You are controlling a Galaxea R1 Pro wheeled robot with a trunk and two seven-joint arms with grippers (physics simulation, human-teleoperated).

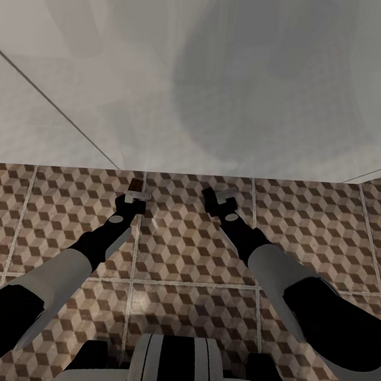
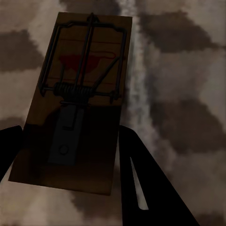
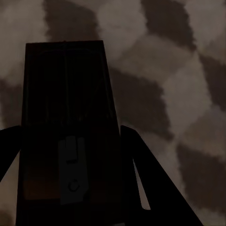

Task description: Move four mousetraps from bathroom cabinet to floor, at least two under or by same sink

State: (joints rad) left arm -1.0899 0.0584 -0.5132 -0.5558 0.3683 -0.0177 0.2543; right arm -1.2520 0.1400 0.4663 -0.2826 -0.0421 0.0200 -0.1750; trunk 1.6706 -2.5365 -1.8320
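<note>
A small flat wooden mousetrap with dark wire spring and a red bait spot (image 2: 75, 101) sat clamped between the left gripper's (image 1: 134, 196) jaws, near the centre-left of the head view, just above the cube-patterned brown, beige and white tiled bathroom floor (image 1: 185, 253). A second, heavily shadowed wooden mousetrap (image 3: 68, 136) was held the same way in the right gripper (image 1: 220, 197), centre-right of that frame. Both hung close to the pale grey-white curved surface (image 1: 232, 102) filling the upper half. I judged the risks as these: letting go too high could flip or bounce a trap, and whether the sink was near could not be told, so they might land away from it.
</note>
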